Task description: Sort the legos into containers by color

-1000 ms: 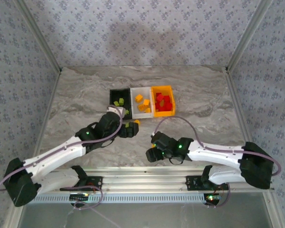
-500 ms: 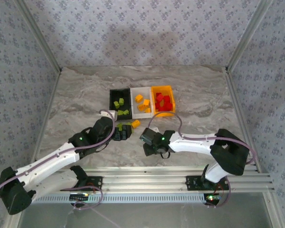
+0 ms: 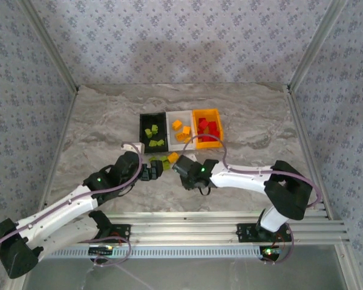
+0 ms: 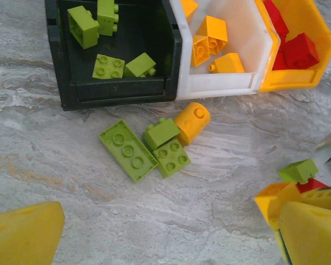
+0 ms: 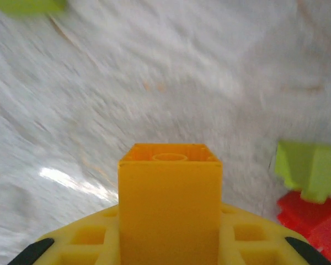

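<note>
Okay, quick rundown from my remote seat:

Table: the marble-look top (image 3: 103, 121) had open room on both sides of the bins. The near middle was crowded by both arms.
Containers: the black bin (image 4: 121, 93), white bin (image 4: 220, 85) and orange-yellow bin (image 4: 314, 22) sat joined in a row, holding greens, oranges and reds in that order.
Left gripper (image 3: 153, 171): spread wide, hovering near the loose pile, holding nothing.
Right gripper (image 3: 183, 167): pressed together, and by the wrist view it looked pinched on an orange-yellow brick (image 5: 169, 204).
Loose pile: a green plate (image 4: 127, 150), two green bricks (image 4: 171, 157) and an orange cylinder (image 4: 192, 121) lay touching, just beside the black bin's front wall.
Green brick (image 4: 298, 170): sat next to something red beside the right gripper.
Handling: I'd guess light, stiff, slick plastic, so I'd pinch the flat sides, not the studs.
Watch-outs: bin walls, and the two grippers being close together.
</note>
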`<state>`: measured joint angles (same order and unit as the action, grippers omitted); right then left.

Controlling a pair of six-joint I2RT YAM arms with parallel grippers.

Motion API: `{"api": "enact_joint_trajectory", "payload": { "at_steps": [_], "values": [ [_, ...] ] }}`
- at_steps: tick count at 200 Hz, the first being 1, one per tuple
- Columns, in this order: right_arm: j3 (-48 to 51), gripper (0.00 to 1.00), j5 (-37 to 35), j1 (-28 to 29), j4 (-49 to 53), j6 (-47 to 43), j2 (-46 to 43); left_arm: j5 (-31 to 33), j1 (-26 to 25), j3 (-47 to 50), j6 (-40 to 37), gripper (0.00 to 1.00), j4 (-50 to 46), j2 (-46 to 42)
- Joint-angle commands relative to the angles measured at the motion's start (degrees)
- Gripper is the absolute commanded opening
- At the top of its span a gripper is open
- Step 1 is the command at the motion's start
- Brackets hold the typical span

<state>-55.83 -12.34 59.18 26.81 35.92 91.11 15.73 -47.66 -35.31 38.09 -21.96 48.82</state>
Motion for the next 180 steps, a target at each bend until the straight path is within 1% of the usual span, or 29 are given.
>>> {"api": "enact_joint_trajectory", "payload": {
  "at_steps": [1, 24, 52, 83, 110, 121, 129, 149, 155, 167, 180],
  "values": [
    [-6.5, 0.27, 0.3, -3.9, -0.6, -5.1, -2.5, 1.6, 0.3, 1.2, 0.8, 1.0, -0.8, -1.1],
    [-11.8, 0.27, 1.7, -9.2, -2.6, -7.2, -0.5, 1.4, 0.4, 2.0, 1.3, 1.0, -0.7, -1.5],
    [-20.3, 0.27, 3.3, -14.9, -4.1, -8.7, 5.9, 1.3, 0.3, 2.4, 1.4, 1.0, -1.3, -1.5],
    [-29.2, 0.27, 2.3, -17.5, -2.7, -10.1, 15.2, 1.2, 0.4, 3.0, 1.6, 1.0, -1.5, -1.9],
    [-34.9, 0.31, 1.2, -19.2, -2.1, -10.0, 21.7, 0.1, 0.5, 3.1, 1.2, 1.0, -1.4, -1.8],
    [-36.9, 0.35, 0.8, -19.7, -1.9, -10.3, 23.8, -0.1, 0.6, 3.0, 0.7, 1.0, -1.4, -1.5],
    [-38.1, 0.39, 0.7, -19.8, -2.1, -10.7, 24.9, 0.2, 0.6, 2.8, 0.5, 1.0, -1.6, -1.4],
    [-40.2, 0.57, 1.1, -19.9, -2.9, -11.7, 26.0, 0.6, 0.7, 2.3, 0.0, 1.0, -2.1, -0.6],
    [-40.5, 0.61, 1.2, -19.8, -3.1, -11.9, 25.9, 0.7, 0.7, 2.2, 0.0, 1.0, -2.3, -0.5],
    [-40.3, 0.66, 1.7, -19.5, -3.8, -12.0, 24.7, 0.7, 0.7, 2.0, -0.1, 1.0, -2.5, -0.3],
    [-39.1, 0.68, 1.5, -19.0, -4.1, -12.0, 22.5, 0.8, 0.9, 1.9, -0.1, 1.0, -2.6, -0.3]
  ]
}}
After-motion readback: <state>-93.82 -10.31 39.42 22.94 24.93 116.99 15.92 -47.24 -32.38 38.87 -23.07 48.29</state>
